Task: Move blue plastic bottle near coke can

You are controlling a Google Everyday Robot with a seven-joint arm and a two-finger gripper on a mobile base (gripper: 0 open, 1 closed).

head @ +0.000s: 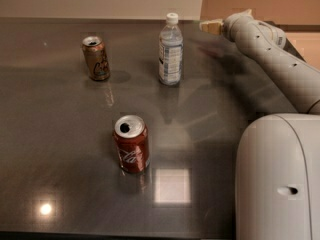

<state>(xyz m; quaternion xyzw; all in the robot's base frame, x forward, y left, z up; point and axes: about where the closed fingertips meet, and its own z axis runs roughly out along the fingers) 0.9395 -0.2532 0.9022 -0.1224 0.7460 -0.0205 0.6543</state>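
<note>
The blue plastic bottle, clear and bluish with a white cap and a blue-white label, stands upright on the far middle of the dark table. The coke can, red with white script and a silver top, stands upright nearer the front, apart from the bottle. My gripper is at the far right edge of the table, to the right of the bottle and apart from it, at the end of the white arm. It holds nothing that I can see.
A brownish-gold can with dark script stands at the far left, to the left of the bottle. My white robot body fills the front right corner. A wall runs behind the table's far edge.
</note>
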